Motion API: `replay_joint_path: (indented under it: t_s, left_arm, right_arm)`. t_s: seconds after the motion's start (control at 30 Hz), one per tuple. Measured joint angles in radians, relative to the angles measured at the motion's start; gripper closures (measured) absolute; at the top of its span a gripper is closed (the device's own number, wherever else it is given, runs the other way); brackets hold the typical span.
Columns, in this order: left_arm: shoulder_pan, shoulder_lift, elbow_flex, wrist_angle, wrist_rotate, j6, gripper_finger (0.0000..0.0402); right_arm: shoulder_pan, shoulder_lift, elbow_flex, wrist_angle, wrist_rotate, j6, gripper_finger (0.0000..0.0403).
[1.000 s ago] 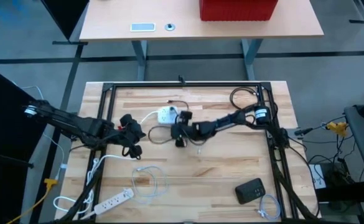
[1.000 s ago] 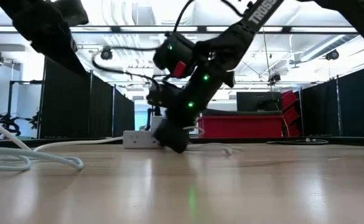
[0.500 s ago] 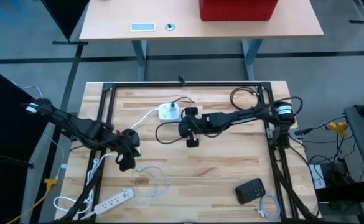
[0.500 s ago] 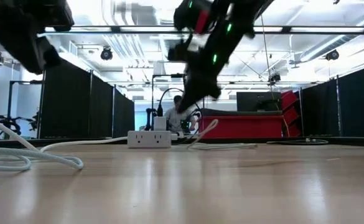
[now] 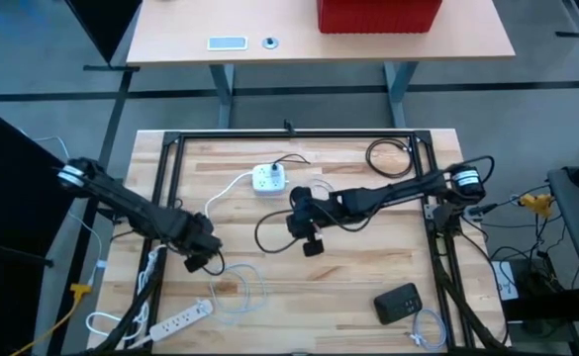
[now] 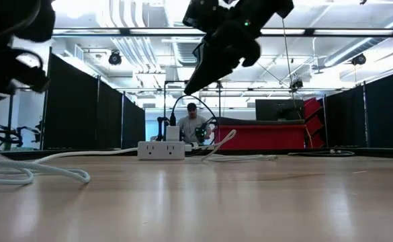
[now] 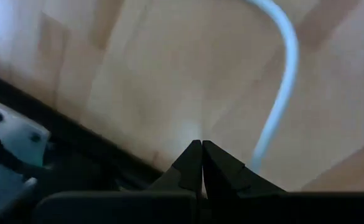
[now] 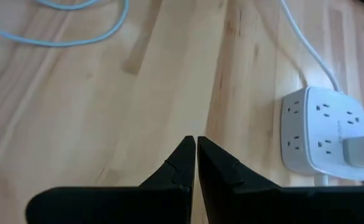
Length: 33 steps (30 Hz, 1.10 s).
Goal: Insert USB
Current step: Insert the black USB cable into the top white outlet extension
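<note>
The high view looks straight down on the whole wooden table (image 5: 348, 267). The low view sits at tabletop level, facing the room. Both share the white power block (image 5: 267, 178) (image 6: 160, 149), which the close right wrist view also shows (image 8: 322, 130).

table (image 5: 368, 267): pale wood, butcher-block strips in light and slightly darker tan
frame (image 5: 289, 135): black, running round the table's edge
power block (image 5: 266, 178): white, far centre of the table
power strip (image 5: 182, 319): white, near left
cables (image 5: 240, 287): white to pale blue, near left; a black one loops at centre
arms: dark, nearly black
box (image 5: 378, 15): red, on the far desk
flat device (image 5: 398, 303): black, perhaps dark grey, near right
</note>
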Motion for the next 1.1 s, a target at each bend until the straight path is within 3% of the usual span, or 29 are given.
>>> replay_joint_path:
  t_s: [0.37,0.7,0.83,0.93,1.1]
  left_arm:
    - [-0.020,-0.030,0.008,-0.007,0.058,-0.007,0.0402]
    - [-0.020,-0.182,0.151,-0.214,-0.071,-0.127,0.0402]
    - [-0.020,-0.223,0.195,-0.273,-0.202,-0.162,0.0402]
    - [-0.020,-0.243,0.220,-0.207,-0.379,-0.116,0.0402]
    - [-0.020,-0.265,0.232,0.143,-0.688,0.193,0.0402]
  right_arm:
    - [0.050,-0.108,0.000,-0.181,0.059,0.025,0.0400]
    - [0.053,-0.183,-0.001,-0.356,0.160,0.103,0.0400]
    - [0.051,-0.186,-0.005,-0.473,0.209,0.171,0.0400]
    - [0.046,-0.186,-0.008,-0.574,0.250,0.233,0.0400]
    - [0.002,-0.187,-0.011,-0.729,0.408,0.368,0.0401]
